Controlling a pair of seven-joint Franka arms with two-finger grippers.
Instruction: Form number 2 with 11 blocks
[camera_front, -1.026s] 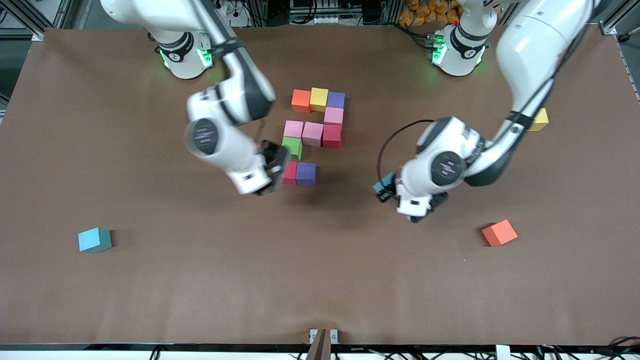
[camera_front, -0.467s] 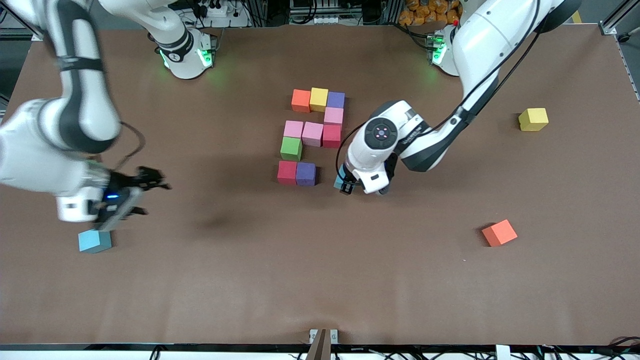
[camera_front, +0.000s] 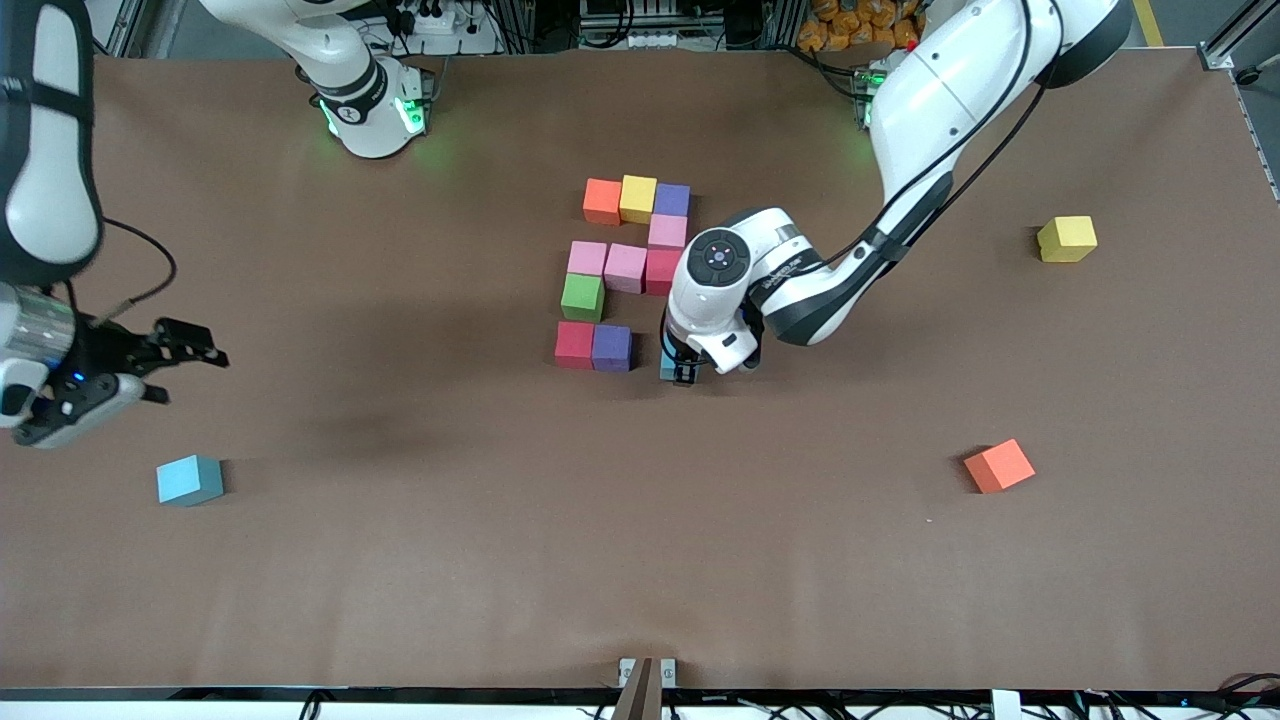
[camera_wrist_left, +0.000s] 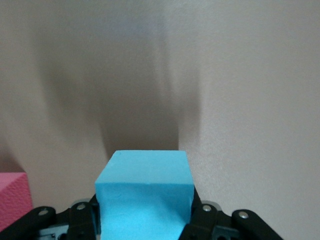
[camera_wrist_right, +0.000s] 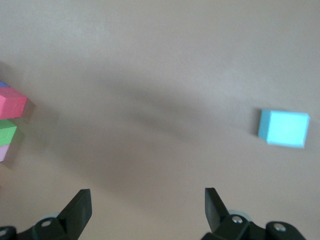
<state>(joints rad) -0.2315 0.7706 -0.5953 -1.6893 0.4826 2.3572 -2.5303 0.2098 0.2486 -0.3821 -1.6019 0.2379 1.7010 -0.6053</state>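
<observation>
Brown table (camera_front: 400, 580) is occupied by the unfinished number 2 (camera_front: 628, 272). A blue block (camera_wrist_left: 145, 192) is gripped by the left gripper (camera_front: 680, 372) near the purple block (camera_front: 611, 347). The right gripper (camera_front: 170, 360), spread wide, is seen above another blue block (camera_front: 189, 480).

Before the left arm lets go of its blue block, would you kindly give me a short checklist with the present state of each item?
1. Left gripper shut on light blue block: ok.
2. Block beside purple block, completing the bottom row: not yet.
3. Block resting on table: cannot tell.
4. Right gripper open, away from the digit: ok.
5. Other ten blocks of the 2 placed: ok.
</observation>
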